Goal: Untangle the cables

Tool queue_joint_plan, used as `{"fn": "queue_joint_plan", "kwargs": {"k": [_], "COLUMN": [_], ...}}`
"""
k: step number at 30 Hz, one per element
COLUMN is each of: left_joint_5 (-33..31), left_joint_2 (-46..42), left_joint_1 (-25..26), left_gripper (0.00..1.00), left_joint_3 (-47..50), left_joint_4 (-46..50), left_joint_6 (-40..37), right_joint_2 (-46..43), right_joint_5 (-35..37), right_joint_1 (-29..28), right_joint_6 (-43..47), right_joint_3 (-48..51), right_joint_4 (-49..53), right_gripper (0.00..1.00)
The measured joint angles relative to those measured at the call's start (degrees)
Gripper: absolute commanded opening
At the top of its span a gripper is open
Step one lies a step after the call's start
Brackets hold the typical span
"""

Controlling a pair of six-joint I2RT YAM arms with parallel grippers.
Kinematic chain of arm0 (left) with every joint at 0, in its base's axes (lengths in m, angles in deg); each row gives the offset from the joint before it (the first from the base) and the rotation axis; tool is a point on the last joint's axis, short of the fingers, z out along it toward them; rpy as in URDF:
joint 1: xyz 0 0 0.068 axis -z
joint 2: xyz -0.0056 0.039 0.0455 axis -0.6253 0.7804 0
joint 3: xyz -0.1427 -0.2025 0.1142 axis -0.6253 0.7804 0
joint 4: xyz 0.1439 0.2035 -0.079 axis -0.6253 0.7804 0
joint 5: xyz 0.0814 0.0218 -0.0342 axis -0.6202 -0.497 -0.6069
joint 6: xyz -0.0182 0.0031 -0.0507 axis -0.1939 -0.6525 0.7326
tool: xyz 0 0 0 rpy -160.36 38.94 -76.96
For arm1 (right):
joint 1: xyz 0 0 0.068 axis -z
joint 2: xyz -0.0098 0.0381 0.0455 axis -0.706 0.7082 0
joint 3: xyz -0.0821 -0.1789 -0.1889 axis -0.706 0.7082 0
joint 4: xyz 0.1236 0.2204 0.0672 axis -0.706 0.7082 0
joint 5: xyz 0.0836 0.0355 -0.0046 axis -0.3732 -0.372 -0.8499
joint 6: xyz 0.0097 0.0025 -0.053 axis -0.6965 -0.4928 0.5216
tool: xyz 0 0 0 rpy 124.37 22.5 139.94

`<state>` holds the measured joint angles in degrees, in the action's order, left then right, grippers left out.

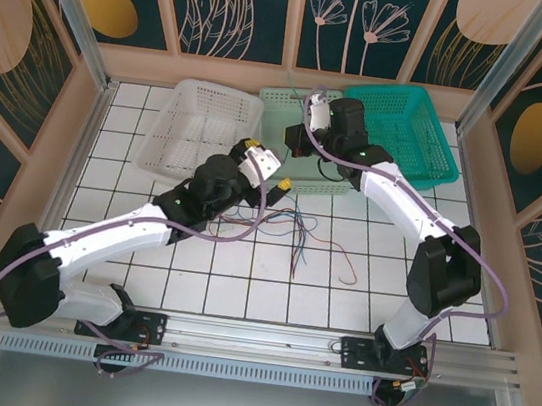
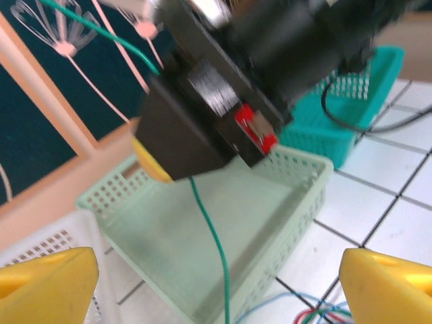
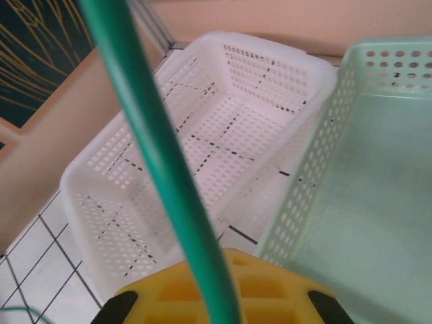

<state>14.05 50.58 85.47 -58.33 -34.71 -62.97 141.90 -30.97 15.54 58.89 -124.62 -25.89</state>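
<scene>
Seemingly pinched in right hand (image 3: 219, 291), smooth green cable (image 3: 152, 135), perforated white basket (image 3: 108, 158)

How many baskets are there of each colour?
white basket: 1
pale green basket: 1
teal basket: 1
Total: 3 baskets

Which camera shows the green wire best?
The left wrist view: the green wire hangs down in front of the pale green basket, thin but with a long stretch showing. The right wrist view shows it very close, a thick stripe. In the top view I cannot pick it out for sure.
</scene>
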Motion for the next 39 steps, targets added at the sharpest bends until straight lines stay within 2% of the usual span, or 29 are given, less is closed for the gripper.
{"fn": "queue_joint_plan", "kwargs": {"k": [10,15,18,20,21,24,25,27,29,32,39], "left_joint_5": [2.3,1.3,0.8,1.1,1.2,2.0,2.3,2.6,2.8,2.8,-0.8], "left_joint_2": [5.6,8.8,10.6,10.7,10.6,10.6,10.6,10.6,10.1,9.2,7.0], "left_joint_1": [-2.8,-3.3,-3.8,-4.0,-4.1,-4.1,-4.1,-4.0,-4.3,-5.1,-9.8], "left_gripper": [0.86,0.77,0.64,0.45,0.33,0.14,0.11,0.07,0.04,0.00,0.00], "left_joint_3": [-1.4,-4.0,-5.9,-6.0,-6.0,-6.0,-6.0,-5.9,-5.4,-4.7,-4.6], "left_joint_4": [3.5,4.5,4.7,4.7,4.5,4.2,4.1,4.0,3.8,3.8,3.9], "left_joint_6": [2.3,3.7,5.0,5.4,5.6,6.4,6.6,7.2,7.7,9.0,14.1], "right_joint_2": [-5.5,-7.8,-9.4,-10.3,-10.6,-11.5,-11.8,-12.3,-12.7,-13.5,-17.4], "right_joint_5": [-5.7,-9.0,-10.4,-10.7,-10.7,-10.7,-10.7,-10.6,-10.1,-8.9,-6.7], "right_joint_1": [0.6,0.9,0.9,0.9,0.9,1.4,1.7,2.4,3.2,3.9,5.9], "right_joint_6": [-2.2,-4.6,-5.7,-6.1,-6.1,-6.7,-7.3,-8.2,-8.7,-9.0,-9.3], "right_joint_3": [2.6,4.3,6.0,6.7,7.0,8.0,8.5,9.4,10.0,10.7,14.3], "right_joint_4": [-0.3,-1.7,-1.8,-1.8,-1.8,-2.0,-2.2,-2.4,-2.4,-2.7,-2.8], "right_gripper": [0.00,0.00,0.00,0.00,0.02,0.12,0.21,0.48,0.63,0.75,0.78]}}
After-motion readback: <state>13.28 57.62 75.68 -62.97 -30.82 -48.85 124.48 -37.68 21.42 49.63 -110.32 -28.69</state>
